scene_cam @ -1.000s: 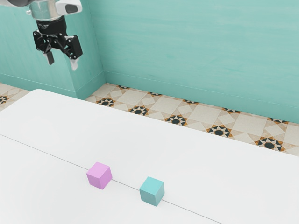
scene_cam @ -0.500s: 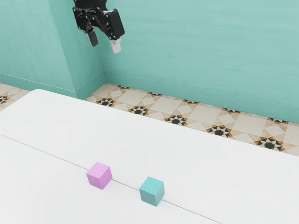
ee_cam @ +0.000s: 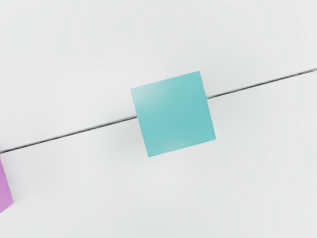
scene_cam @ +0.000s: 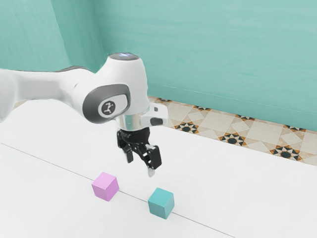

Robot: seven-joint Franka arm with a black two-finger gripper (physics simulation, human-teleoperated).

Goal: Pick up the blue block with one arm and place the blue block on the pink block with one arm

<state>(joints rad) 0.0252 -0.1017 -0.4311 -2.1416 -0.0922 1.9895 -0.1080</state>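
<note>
Teal-blue and matte, the blue block [scene_cam: 161,203] looks to us like a small rigid cube with flat faces and crisp edges. We judge it light and stiff, neither soft nor fragile, though its smooth sides could slip under a weak or crooked squeeze. It rests on the white table [scene_cam: 237,188] near the pink block [scene_cam: 105,186] but clearly apart from it, on that block's side toward the exterior view's right. A thin dark seam [scene_cam: 59,166] runs past the pink block and under the blue one.

Our gripper [scene_cam: 140,166] hangs above the table, higher than the pink block and toward the exterior view's right of it. Its jaws are spread and nothing is between them.

We would take the cube by two opposite upright faces, about halfway up, with the pads flat against them. That leaves the bottom face free to land on the pink block's top.

From the exterior view we get what the wrist camera cannot give: the hand's height over the table, the spread fingers, and the whole gap between the blue cube and the pink block. The wrist view adds the cube's top face [ee_cam: 173,114] seen from almost straight above. It sits slightly askew to our hand, so we judge a small wrist turn will square the pads to its sides. The pink block [ee_cam: 4,186] appears there as a cut-off sliver
</note>
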